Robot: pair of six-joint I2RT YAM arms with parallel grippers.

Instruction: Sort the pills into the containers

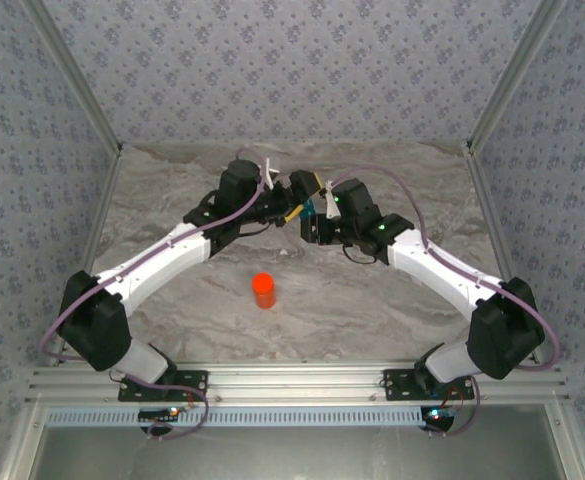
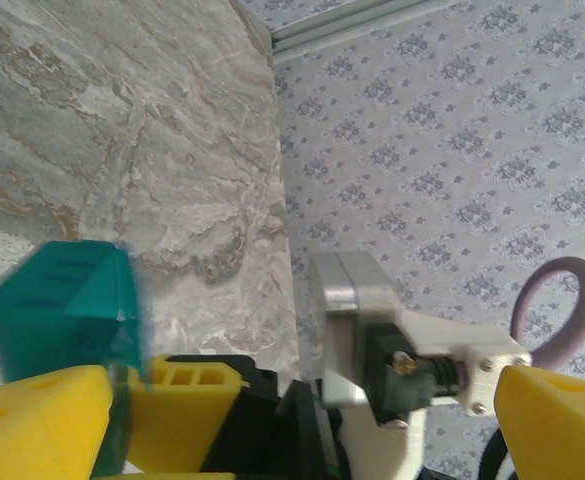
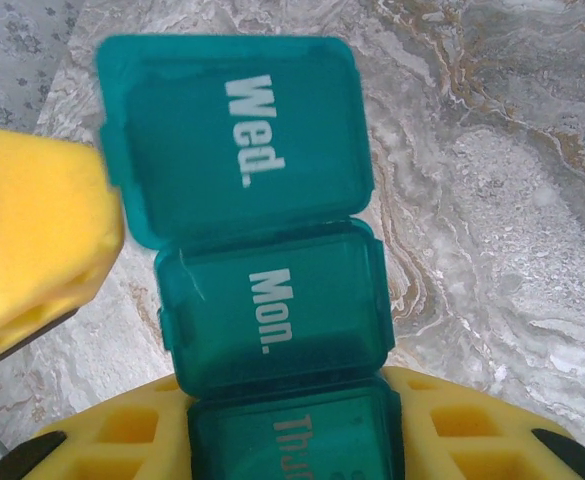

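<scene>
the teal pill box point(image 3: 272, 300) is held off the table point(image 3: 492, 200), toward its far middle, between the two wrists. the right gripper point(image 3: 292, 445) is clamped on the box's near end, one yellow finger on each long side, at the compartment marked thu. the left gripper point(image 2: 297, 415) has its fingers wide apart and holds nothing. one of its fingers point(image 3: 32, 240) lies against the left edge of the wed. lid point(image 3: 237, 130). that lid appears tipped up from the row, while the mon. lid point(image 3: 272, 320) sits flat. whether the wed. lid is fully unlatched cannot be told. the orange bottle point(image 1: 263, 290) stands upright on the near middle of the table, well apart from the box.

judged step: opening a compartment ahead of filling.

recommendations:
- the right grip should be firm and level so the box does not twist under the push.
- the left finger should press gently at the lid's lip only, swinging it about its hinge.
- the neighbouring mon. lid should not be caught.
- the wed. lid should be confirmed resting open before the left arm withdraws.
</scene>
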